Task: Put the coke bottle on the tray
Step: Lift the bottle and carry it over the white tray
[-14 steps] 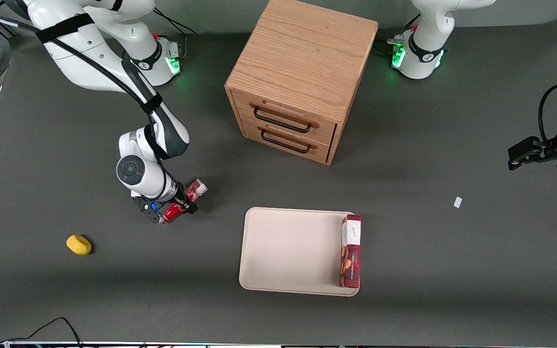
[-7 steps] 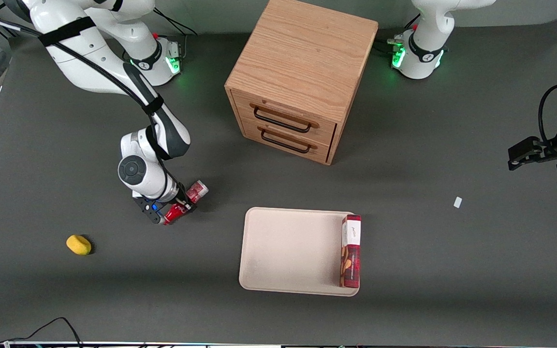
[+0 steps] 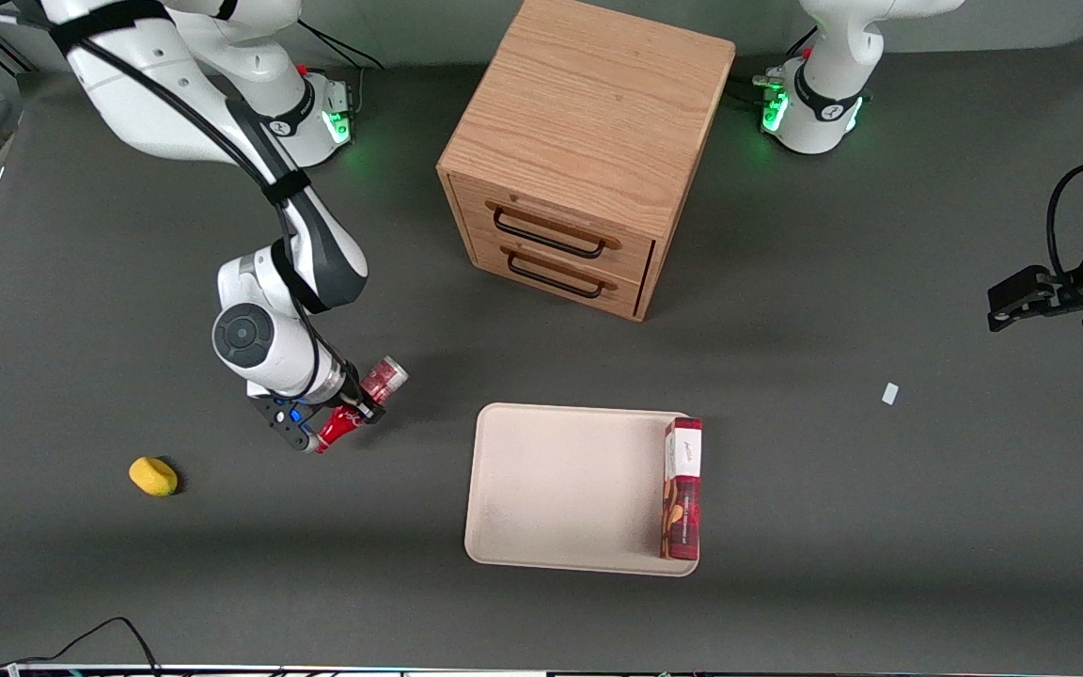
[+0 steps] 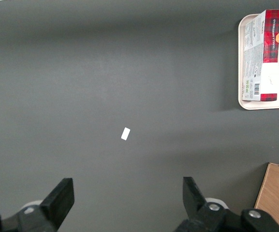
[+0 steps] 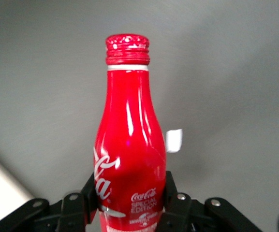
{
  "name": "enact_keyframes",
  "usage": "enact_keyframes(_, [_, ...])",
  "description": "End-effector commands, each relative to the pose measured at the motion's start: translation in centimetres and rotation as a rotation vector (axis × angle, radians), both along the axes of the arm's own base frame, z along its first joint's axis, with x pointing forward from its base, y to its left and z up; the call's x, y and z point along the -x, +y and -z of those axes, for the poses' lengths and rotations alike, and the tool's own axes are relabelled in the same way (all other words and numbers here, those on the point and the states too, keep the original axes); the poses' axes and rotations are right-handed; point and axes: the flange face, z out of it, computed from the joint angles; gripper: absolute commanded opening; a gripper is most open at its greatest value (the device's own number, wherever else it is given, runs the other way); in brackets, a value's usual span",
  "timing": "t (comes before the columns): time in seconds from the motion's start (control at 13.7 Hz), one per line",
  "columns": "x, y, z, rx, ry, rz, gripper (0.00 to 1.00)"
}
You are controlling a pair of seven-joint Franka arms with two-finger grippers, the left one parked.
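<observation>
The pincer [image 3: 346,406] is clamped on the coke bottle [image 3: 360,404], holding it above the desk [image 3: 880,527]. The tray [image 3: 560,489] lies near the pincer, toward the parked arm's end.

Front camera looks down; wrist cameras sit close, sharing tray [image 3: 560,489].

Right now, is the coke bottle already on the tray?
No. The gripper holds the coke bottle over bare table, clear of the tray, toward the working arm's end.

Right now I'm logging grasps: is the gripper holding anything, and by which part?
Yes. The gripper is shut on the coke bottle, its fingers clamping the body around the middle, cap pointing away from the wrist, off the tray.
</observation>
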Motion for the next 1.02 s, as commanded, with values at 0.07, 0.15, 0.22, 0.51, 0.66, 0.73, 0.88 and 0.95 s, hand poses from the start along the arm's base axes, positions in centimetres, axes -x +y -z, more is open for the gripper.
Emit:
enact_keyframes(0.07, [-3.9,3.6,-9.2,-0.012,-0.060,-0.181,0.07])
enact_keyframes(0.15, [-4.4,4.4,-10.3,-0.020,-0.083,-0.232,0.07])
enact_keyframes(0.22, [-4.8,5.3,-10.8,-0.028,-0.102,-0.277,0.07])
enact_keyframes(0.51, [-7.2,11.9,-10.1,-0.065,-0.199,-0.536,0.07])
enact_keyframes(0.66, [-8.0,14.3,-8.1,-0.071,-0.277,-0.735,0.08])
enact_keyframes(0.73, [-8.4,14.5,-6.7,-0.074,-0.289,-0.757,0.09])
enact_keyframes(0.88, [-7.7,16.0,-3.2,-0.074,-0.256,-0.786,0.13])
enact_keyframes(0.95, [-7.6,16.1,-1.6,-0.072,-0.235,-0.798,0.13])
